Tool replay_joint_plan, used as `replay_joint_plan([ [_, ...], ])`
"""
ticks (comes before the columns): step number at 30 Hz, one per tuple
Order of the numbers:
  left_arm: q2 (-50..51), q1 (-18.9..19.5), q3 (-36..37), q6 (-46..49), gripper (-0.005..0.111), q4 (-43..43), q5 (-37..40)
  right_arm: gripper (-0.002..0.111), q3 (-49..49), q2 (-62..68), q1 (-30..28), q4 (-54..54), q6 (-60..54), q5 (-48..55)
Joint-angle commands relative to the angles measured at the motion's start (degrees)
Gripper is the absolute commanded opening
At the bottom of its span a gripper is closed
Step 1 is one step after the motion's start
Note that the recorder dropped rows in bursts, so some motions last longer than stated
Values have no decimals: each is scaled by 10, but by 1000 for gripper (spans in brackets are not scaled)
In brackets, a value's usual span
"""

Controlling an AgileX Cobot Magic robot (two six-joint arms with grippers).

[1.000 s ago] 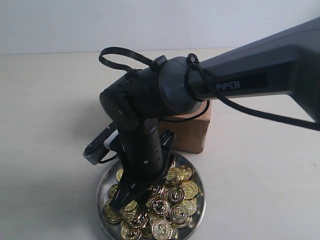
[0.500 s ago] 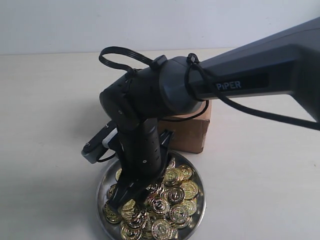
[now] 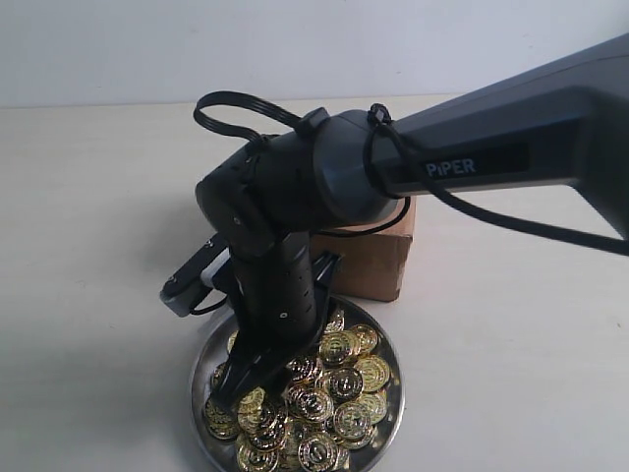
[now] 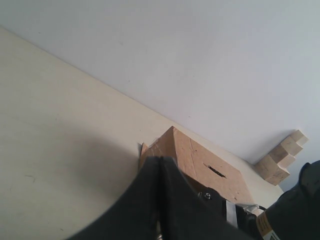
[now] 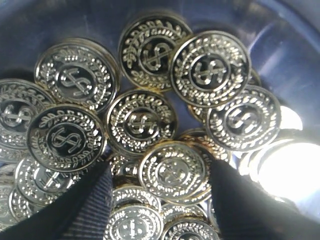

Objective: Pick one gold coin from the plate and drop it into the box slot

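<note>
The right pincer (image 3: 257, 382) is down in the plate (image 3: 398, 388), which sits at the near edge of the surface (image 3: 98, 246). Its two fingers are spread wide and hold nothing yet. In the right wrist view, one gold coin (image 5: 175, 172) lies between the fingers of the right pincer (image 5: 160, 169), on top of the heap of coins (image 3: 339, 393). That looks like the one to pick.

The box (image 3: 378, 261) stands just behind the plate, on the far side. Its slot (image 4: 217, 171) is a small dark cut in the top, seen in the left wrist view. The left pincer (image 4: 159, 167) is pinched shut with nothing in it, and no coins show in its view.

The coins look small, thin, hard and shiny, so I think they are light but slippery. They lie flat and overlap, so it may be hard to get a finger under one. The best place to take hold is probably the rim, one finger on each side of the top coin, where it sticks up above the others. A squeeze might grab two coins at once or flick one away. The coin should not bend or break, but it will need to be held edge-on and lined up with the slot to drop in.
</note>
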Motion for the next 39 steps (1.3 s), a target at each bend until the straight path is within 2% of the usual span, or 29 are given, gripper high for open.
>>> replay_joint_plan([
  [1, -4, -3, -2, 2, 0, 1, 0, 57, 4, -6, -3, -12, 4, -7],
  [39, -4, -3, -2, 2, 0, 1, 0, 57, 4, -5, -9, 15, -7, -5],
])
